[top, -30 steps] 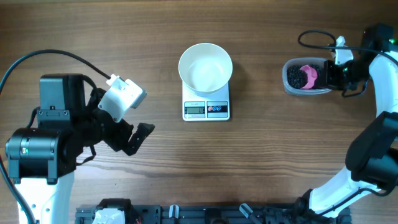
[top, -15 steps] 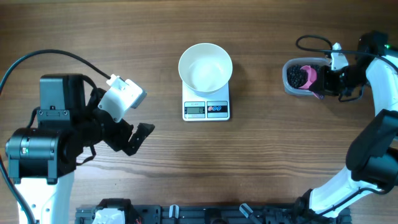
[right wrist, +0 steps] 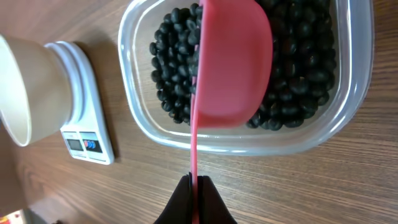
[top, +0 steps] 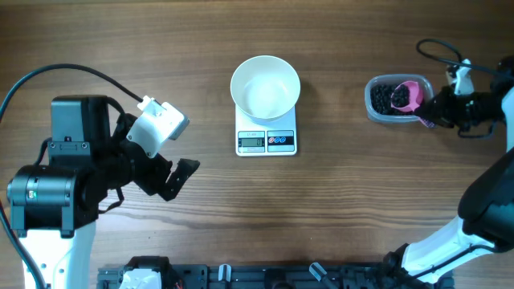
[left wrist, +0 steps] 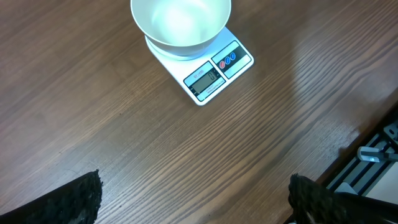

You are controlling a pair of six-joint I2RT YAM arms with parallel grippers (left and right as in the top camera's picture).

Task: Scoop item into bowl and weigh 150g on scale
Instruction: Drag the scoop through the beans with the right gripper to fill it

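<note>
The white bowl (top: 265, 87) stands on the white scale (top: 267, 141) at the table's middle, and it looks empty in the left wrist view (left wrist: 180, 25). The item, many black beans (right wrist: 168, 68), fills a clear tub (top: 376, 110) at the right. A pink scoop (right wrist: 233, 62) sits turned on its side over the beans. My right gripper (right wrist: 196, 185) is shut on the scoop's thin handle just outside the tub wall. My left gripper (left wrist: 196, 199) hangs open over bare wood, well left of the scale (left wrist: 217, 67).
A black rail with fixtures (top: 265, 277) runs along the front edge of the table. The left arm's forearm and wrist fill the left side. A black cable (top: 438, 48) loops behind the right wrist.
My right gripper has drawn back to the right and slightly forward, and the scoop went with it toward the tub's right end. The left arm has not moved.
</note>
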